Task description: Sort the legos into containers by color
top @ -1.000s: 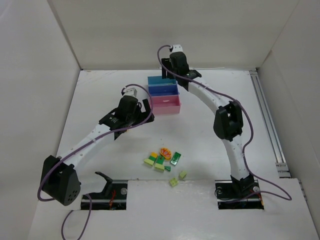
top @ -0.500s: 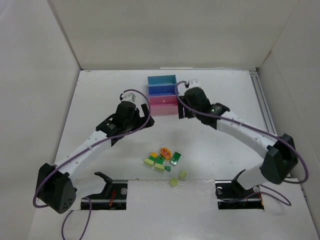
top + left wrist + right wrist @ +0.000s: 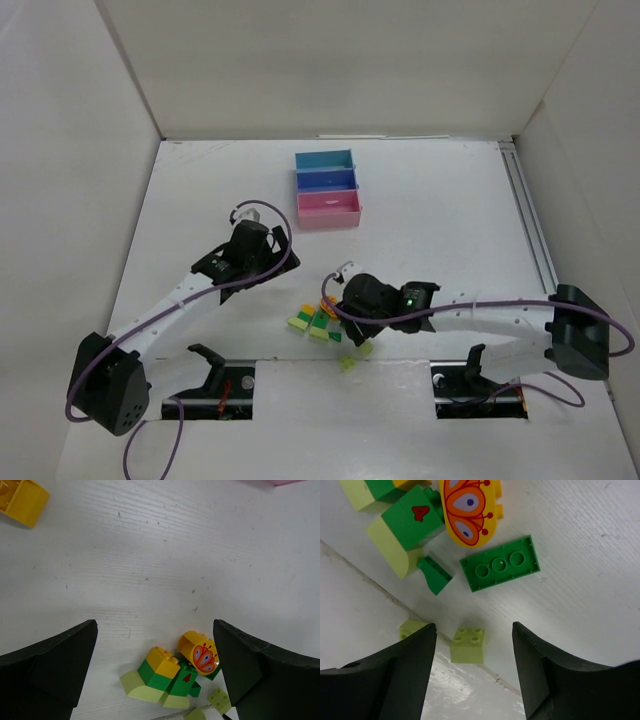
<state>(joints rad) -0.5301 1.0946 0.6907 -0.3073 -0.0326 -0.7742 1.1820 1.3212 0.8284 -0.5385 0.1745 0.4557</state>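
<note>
Pick-up step: right pincer (image 3: 471, 625), jaws apart and empty, hangs over a light green brick (image 3: 468, 645) at the lego cluster's (image 3: 320, 322) near edge, well apart from the trays (image 3: 330, 217); the next move probably calls for a straight drop and squeeze, while left pincer (image 3: 154, 625) gapes idle.
</note>
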